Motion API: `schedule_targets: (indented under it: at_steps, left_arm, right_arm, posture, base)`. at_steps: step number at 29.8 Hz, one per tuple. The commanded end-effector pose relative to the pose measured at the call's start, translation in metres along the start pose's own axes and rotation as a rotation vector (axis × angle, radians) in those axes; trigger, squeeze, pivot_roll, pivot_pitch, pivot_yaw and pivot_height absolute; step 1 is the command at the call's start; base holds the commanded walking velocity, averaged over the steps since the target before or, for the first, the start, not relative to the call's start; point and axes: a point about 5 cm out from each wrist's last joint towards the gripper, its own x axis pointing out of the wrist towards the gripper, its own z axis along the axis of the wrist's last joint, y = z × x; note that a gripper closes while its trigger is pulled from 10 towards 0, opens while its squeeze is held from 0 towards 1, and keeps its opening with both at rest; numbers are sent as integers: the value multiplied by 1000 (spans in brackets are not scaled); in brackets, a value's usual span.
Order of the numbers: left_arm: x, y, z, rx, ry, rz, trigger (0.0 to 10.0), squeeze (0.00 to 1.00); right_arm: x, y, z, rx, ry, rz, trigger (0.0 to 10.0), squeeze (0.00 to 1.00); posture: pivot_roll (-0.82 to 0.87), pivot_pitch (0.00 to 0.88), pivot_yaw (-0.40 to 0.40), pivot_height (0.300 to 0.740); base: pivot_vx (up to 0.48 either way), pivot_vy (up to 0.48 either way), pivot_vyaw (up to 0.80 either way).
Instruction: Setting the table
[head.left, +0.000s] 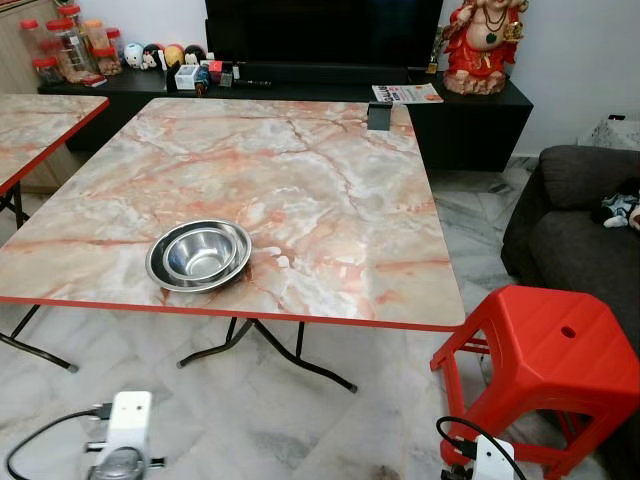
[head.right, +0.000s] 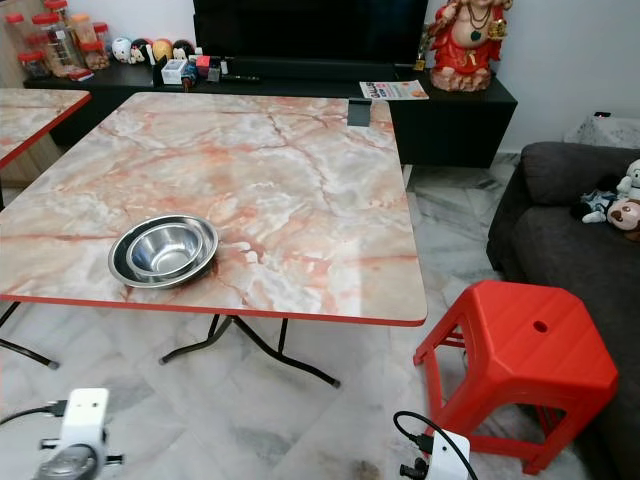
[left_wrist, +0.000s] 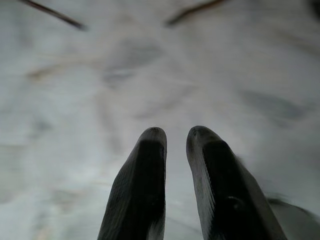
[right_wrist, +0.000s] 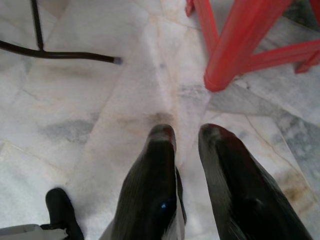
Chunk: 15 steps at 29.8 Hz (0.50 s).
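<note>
Two nested bowls (head.left: 199, 255) on table (head.left: 330, 210); both tools (left_wrist: 176, 140) (right_wrist: 186, 136) low, seemingly slightly parted, empty.

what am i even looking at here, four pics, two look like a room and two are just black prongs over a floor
They all come from one humanoid robot standing in a living room. The two room pictures are its head camera's two eyes, looking down at a marble-patterned folding table. On it sit nested steel bowls near the front edge, and a small dark object at the far edge. A red plastic stool stands beside the table.

The other two pictures come from cameras on its wrists. The black prongs are its gripper fingers: the left gripper and right gripper both hang low, pointing at the marble floor, fingers slightly apart, holding nothing.
</note>
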Motion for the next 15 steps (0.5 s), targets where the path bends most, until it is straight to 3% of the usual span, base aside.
schedule_targets:
  at_steps: [1,3,7,11,15]
  left_arm:
    - [0,-10,-1,-25,12,-53,10000,0]
    - [-1,-20,-2,-22,19,-94,10000,0]
    - [-6,-54,-9,97,29,-249,10000,0]
    - [-6,-58,-8,42,36,-233,10000,0]
    - [-7,-61,-8,53,32,-244,10000,0]
  right_arm:
    - [0,-1,1,-5,-2,0,10000,0]
    - [0,-1,1,-5,-4,-1,10000,0]
    - [0,-4,1,-2,-4,-11,10000,0]
    - [0,-6,1,8,-6,-23,10000,0]
    - [0,-7,1,8,-7,-24,10000,0]
  posture:
    - [-46,0,6,740]
    - [-44,0,-1,740]
    - [-58,0,-2,740]
    - [-77,0,1,740]
    - [-77,0,-6,740]
  base:
    - [0,0,0]
    - [0,0,0]
    - [0,0,0]
    - [0,0,0]
    - [0,0,0]
